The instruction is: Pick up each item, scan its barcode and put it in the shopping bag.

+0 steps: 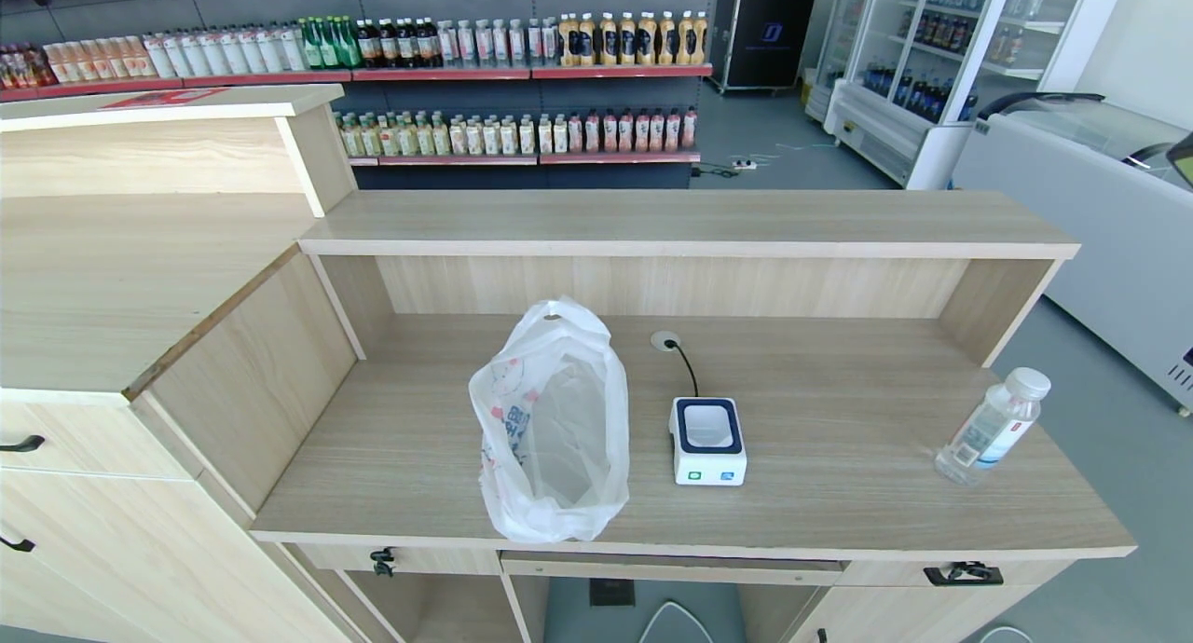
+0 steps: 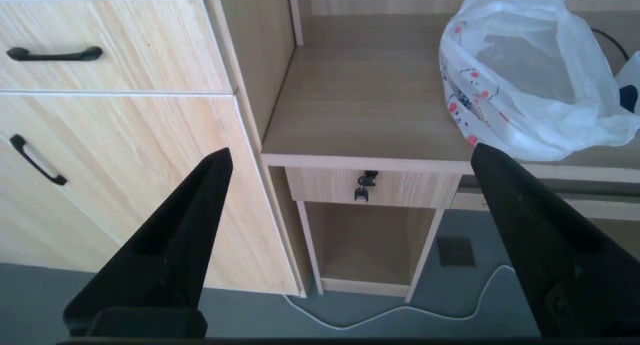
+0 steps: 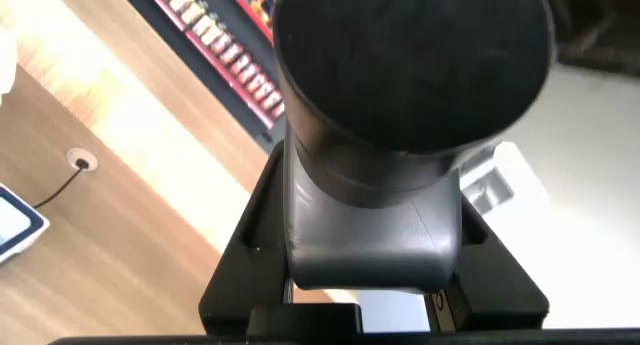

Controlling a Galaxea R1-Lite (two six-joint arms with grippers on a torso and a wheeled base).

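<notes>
So the light wooden counter (image 1: 839, 494) has three things on it. A thin white plastic shopping bag (image 1: 550, 429) with a bit of red and blue print stands near the middle, mouth gaping open. Just beside it on the right, not touching, sits the small white barcode scanner (image 1: 708, 440) with a dark blue frame round its window. A black cable (image 1: 688, 368) runs from the scanner's back to a round grommet (image 1: 665, 341) in the counter top.

The item to scan is a clear plastic water bottle (image 1: 993, 427) with a white cap and a pale label. It stands way over at the counter's right end, close to the front edge and well apart from the scanner and the bag.

The left gripper (image 2: 350, 155) hangs in front of the counter, higher than its top and towards the left end. Its two dark fingers (image 2: 165, 250) are spread wide with nothing between them. From there you look at the front of the counter, a drawer (image 2: 100, 50) with a black handle, and the bag on top.

Right gripper (image 3: 370, 315) – a fat dark cylinder sits right in front of the wrist camera, held between the partly closed fingers.

Behind the counter: red shelves of drink bottles (image 1: 522, 42).
</notes>
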